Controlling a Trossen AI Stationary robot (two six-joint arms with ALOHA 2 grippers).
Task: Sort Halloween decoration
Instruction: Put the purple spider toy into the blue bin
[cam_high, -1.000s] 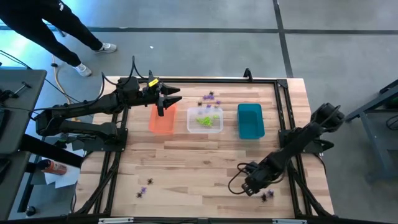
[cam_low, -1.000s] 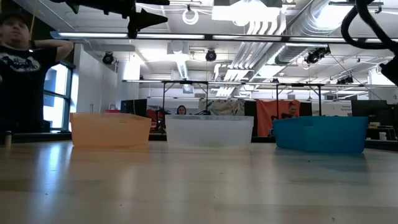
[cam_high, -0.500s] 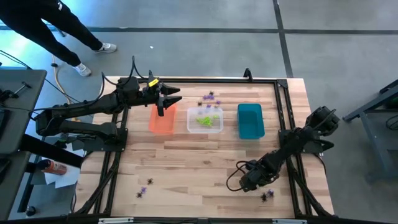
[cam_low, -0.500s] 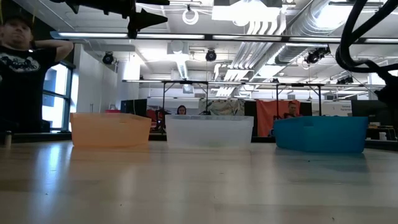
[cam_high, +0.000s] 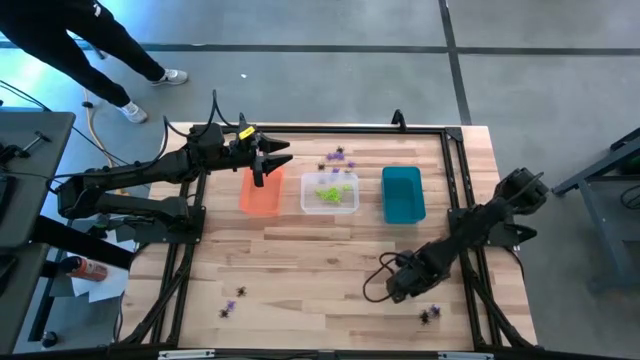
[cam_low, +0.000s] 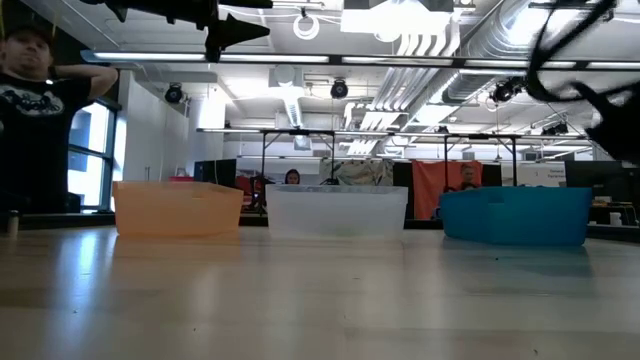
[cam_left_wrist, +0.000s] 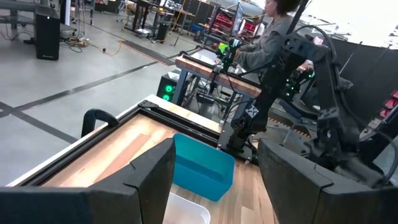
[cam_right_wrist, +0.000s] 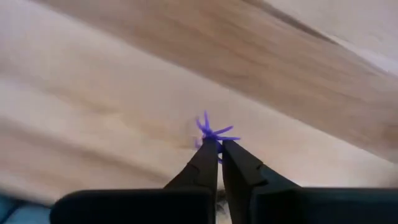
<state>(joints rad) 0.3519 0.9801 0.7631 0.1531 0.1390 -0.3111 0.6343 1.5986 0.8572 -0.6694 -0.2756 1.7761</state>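
Right gripper (cam_right_wrist: 216, 148) low over the wooden table (cam_high: 320, 260) at its near right part, fingers pressed together on a purple spider trinket (cam_right_wrist: 213, 134). Trinket: tiny, thin splayed legs fanning out past the fingertips, vivid violet. Black spider trinket (cam_high: 430, 316) lies on the wood just beside that gripper, toward the near edge. More small purple and black ones (cam_high: 234, 301) near the left front corner, others (cam_high: 338, 155) behind the clear bin (cam_high: 330, 192), which holds lime green pieces (cam_high: 330, 191). Orange bin (cam_high: 260, 193) to its left, teal bin (cam_high: 403, 194) to its right. Left gripper (cam_high: 268, 158) hangs above the orange bin, fingers spread, nothing between them.
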